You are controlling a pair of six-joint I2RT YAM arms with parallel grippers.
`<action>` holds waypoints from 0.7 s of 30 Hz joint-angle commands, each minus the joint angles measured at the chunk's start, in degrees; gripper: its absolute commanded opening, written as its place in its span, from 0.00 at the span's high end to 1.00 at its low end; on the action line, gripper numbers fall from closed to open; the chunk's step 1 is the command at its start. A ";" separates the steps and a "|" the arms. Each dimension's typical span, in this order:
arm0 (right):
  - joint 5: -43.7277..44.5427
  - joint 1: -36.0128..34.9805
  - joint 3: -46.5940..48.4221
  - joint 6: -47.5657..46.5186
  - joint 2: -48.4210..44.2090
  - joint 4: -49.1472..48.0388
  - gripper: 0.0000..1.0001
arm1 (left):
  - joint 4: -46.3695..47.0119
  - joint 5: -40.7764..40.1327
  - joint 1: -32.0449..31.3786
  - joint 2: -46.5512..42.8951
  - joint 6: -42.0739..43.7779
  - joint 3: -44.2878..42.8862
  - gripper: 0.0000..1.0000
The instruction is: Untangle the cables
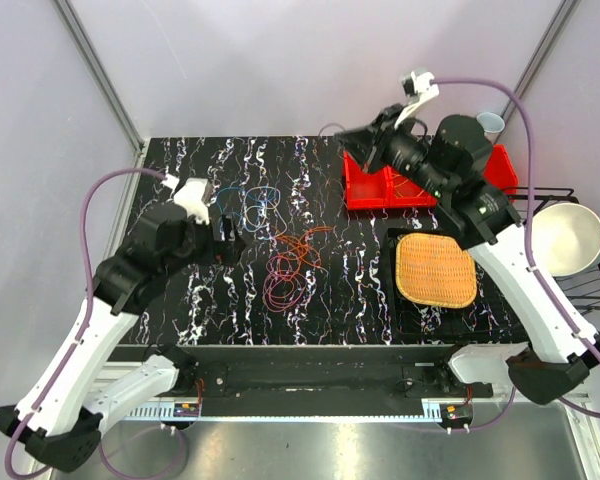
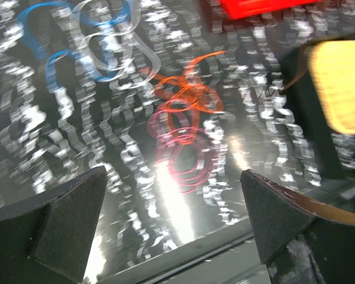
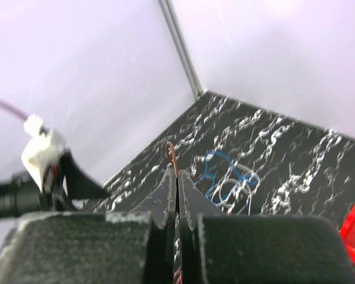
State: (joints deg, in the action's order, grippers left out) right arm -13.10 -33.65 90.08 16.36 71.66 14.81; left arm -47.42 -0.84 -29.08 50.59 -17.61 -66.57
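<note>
The cables lie loose on the black marbled table: a blue one (image 1: pixel 257 200), an orange-red one (image 1: pixel 300 242) and a pink one (image 1: pixel 285 285). My left gripper (image 1: pixel 230 238) hovers just left of them, open and empty. In the left wrist view the pink cable (image 2: pixel 183 155) and the orange-red cable (image 2: pixel 186 94) lie ahead of its fingers (image 2: pixel 77 219), and the blue cable (image 2: pixel 77 41) is at the far left. My right gripper (image 1: pixel 345 137) is raised at the back. Its jaws (image 3: pixel 177 177) are shut on a thin orange-brown cable, whose loop (image 3: pixel 172 155) pokes out past the tips.
A red bin (image 1: pixel 380 187) sits at the back right under the right arm. A woven yellow mat (image 1: pixel 435 268) lies on a black tray (image 1: pixel 400 315). A white bowl (image 1: pixel 565 238) rests on a wire rack at the far right, with a cup (image 1: pixel 491 122) behind.
</note>
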 commanded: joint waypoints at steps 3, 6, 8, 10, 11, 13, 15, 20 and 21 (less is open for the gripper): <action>5.10 -0.28 15.89 -2.65 5.41 2.68 1.00 | -0.40 -9.97 0.08 -4.88 0.73 7.85 0.01; 6.77 -0.28 24.15 -4.23 8.93 4.96 1.00 | 0.83 -10.41 0.08 -6.81 0.03 11.10 0.01; 7.13 -0.36 30.66 -5.54 11.65 6.71 1.00 | 2.24 -10.15 0.08 -8.31 -0.94 13.73 0.01; 7.30 -0.28 38.18 -6.60 14.89 8.30 1.00 | 3.03 -8.83 -0.01 -9.10 -0.68 14.79 0.01; 7.48 -0.36 40.85 -6.95 15.96 10.22 1.00 | 3.12 -8.91 0.08 -9.28 -0.59 14.71 0.01; 8.26 -0.36 48.56 -8.35 19.55 12.25 1.00 | 3.21 -9.87 -0.01 -9.63 -0.76 14.88 0.01; 8.97 -0.28 54.11 -9.67 21.67 14.80 1.00 | 3.65 -9.45 -0.01 -9.72 -0.85 15.15 0.01; 12.84 -0.28 55.03 -12.75 24.14 15.95 1.00 | 2.77 -11.10 -0.01 -10.59 -1.64 15.06 0.01; 14.49 -0.28 54.07 -13.89 24.06 15.95 1.00 | 1.90 -11.81 -0.01 -11.12 -1.90 14.97 0.01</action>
State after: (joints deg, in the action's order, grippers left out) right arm -3.92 -33.65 144.33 7.16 94.41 28.08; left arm -47.00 -9.23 -29.08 41.17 -18.26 -51.27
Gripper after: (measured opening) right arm 0.012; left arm 0.987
